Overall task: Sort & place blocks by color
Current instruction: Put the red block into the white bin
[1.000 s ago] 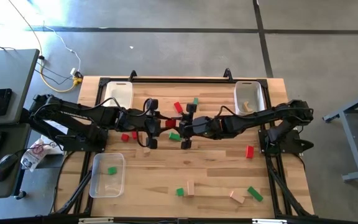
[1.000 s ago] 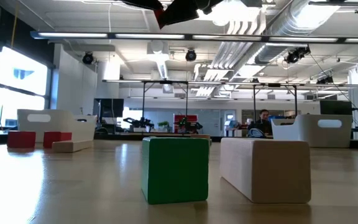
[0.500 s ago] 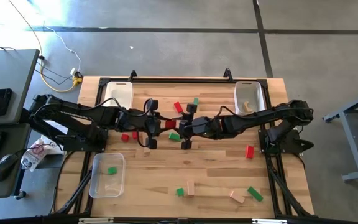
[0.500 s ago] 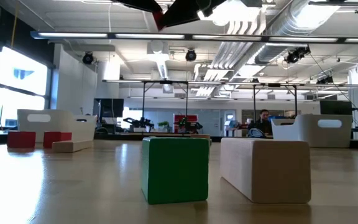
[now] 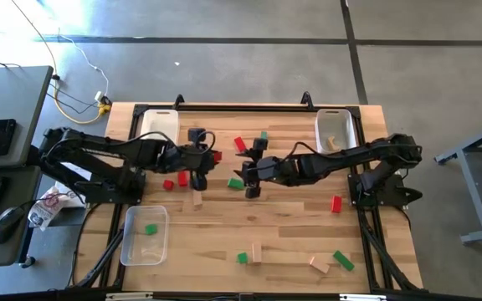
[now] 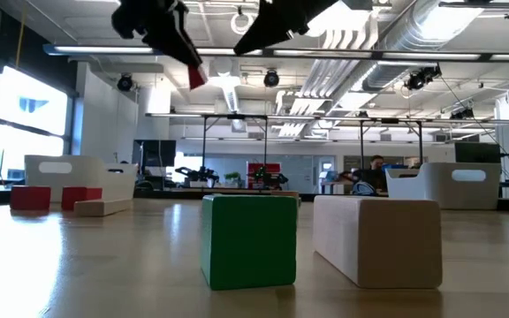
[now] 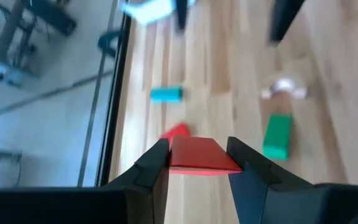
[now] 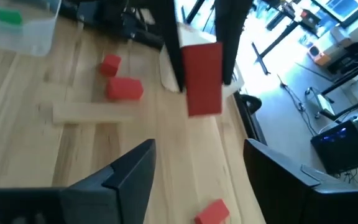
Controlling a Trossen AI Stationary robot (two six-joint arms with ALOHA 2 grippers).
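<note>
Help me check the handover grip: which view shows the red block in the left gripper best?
The left wrist view: the red block sits square between the left gripper's fingers. The right wrist view shows it held farther off; the low view only a red tip; the high view just a speck of red.

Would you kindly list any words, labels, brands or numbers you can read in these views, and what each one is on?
No readable text in any view.
The blocks, such as the red block in the left end effector, are plain, with no markings.
The trays show no labels.
Distant screens in the room are too small to read.
</note>
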